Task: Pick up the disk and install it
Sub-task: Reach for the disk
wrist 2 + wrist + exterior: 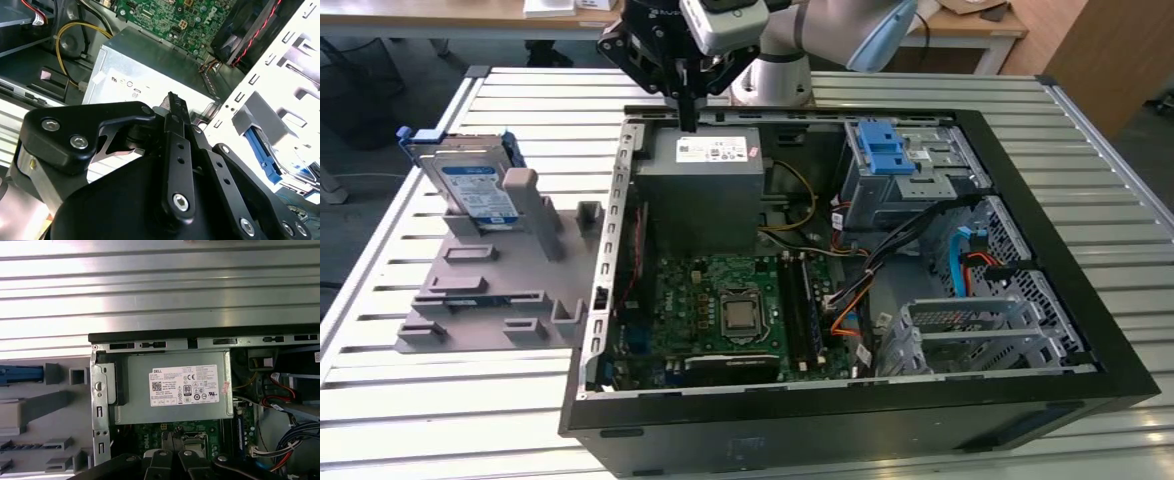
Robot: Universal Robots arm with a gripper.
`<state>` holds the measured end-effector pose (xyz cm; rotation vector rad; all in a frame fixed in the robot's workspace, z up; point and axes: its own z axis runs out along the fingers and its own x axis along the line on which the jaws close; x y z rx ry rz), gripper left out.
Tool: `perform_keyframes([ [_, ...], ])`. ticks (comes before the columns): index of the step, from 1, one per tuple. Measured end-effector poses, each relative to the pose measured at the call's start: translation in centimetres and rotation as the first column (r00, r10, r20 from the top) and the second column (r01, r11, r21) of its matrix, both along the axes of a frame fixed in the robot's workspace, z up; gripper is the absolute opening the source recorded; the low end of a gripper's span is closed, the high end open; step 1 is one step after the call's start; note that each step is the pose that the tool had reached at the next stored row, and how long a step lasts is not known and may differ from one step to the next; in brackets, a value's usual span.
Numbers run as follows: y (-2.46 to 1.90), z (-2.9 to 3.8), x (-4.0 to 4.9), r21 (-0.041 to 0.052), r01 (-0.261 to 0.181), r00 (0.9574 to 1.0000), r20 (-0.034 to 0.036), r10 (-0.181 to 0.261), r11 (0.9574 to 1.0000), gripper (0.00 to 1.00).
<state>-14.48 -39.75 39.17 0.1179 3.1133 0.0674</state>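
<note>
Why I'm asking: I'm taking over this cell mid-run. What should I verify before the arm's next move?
1. Disk seated and reachable: ok. The disk stands upright in the grey fixture, at the exterior view's left, outside the case.
2. Gripper free: ok. The gripper holds nothing.
3. Gripper open for a grasp: not ok. It is shut.
4. Gripper lined up over the disk: not ok. It hangs above the power supply inside the case.
5. Drive cage free: ok. The drive cage is the open metal one at the exterior view's lower right, and it looks empty.
6. Cables out of the way: cannot tell. The cables run right beside the cage.
</note>
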Motion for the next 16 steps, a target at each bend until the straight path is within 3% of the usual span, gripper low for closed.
perform_keyframes([
  [5,0.78,-0.01,-0.33,0.0000,0.000,1.0000,0.0000,0.000,1.0000,0.11],
  [16,0.89,-0.06,-0.50,0.0000,0.000,1.0000,0.0000,0.000,1.0000,0.11],
])
